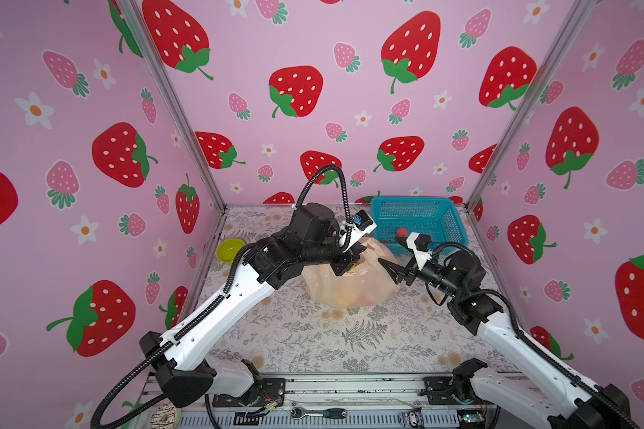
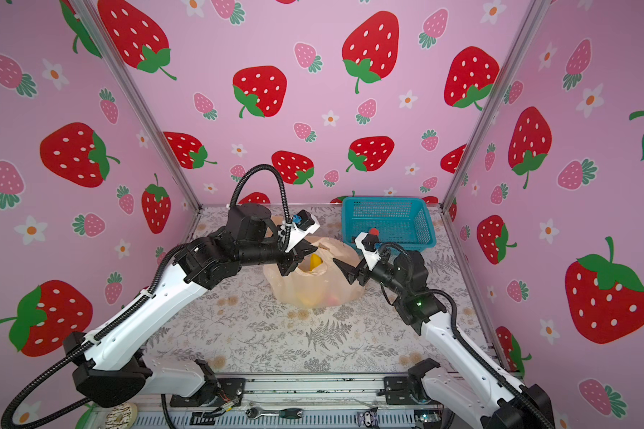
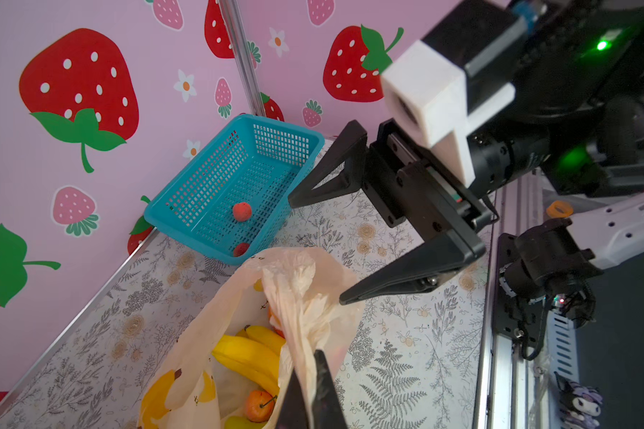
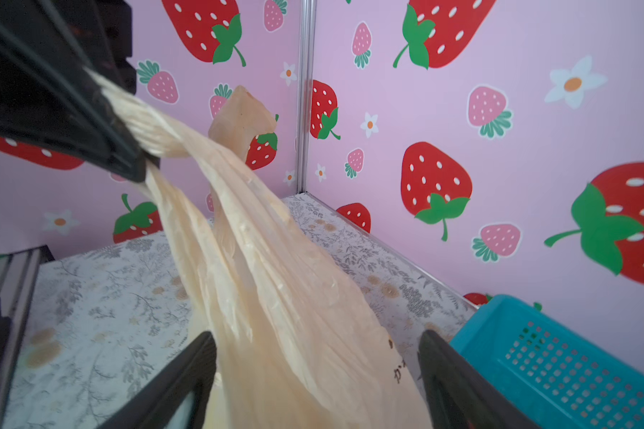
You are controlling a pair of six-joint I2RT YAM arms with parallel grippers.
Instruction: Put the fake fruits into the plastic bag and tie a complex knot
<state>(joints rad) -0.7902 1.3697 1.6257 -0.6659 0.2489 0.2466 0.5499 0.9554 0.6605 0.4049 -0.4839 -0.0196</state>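
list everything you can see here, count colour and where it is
plastic bag: one, translucent peach, mid-table
bananas: one bunch, yellow, inside the bag
round fruit: one, orange-red, inside the bag
strawberries: two, red, in the basket
basket: one, blue mesh, far right corner
bowl: one, lime green, table's left edge
ratchet: one, green-handled, front rail
table: one, grey floral, under everything
left gripper: one, black fingers, shut on a bunched strip of the bag
right gripper: one, black fingers, open beside the bag
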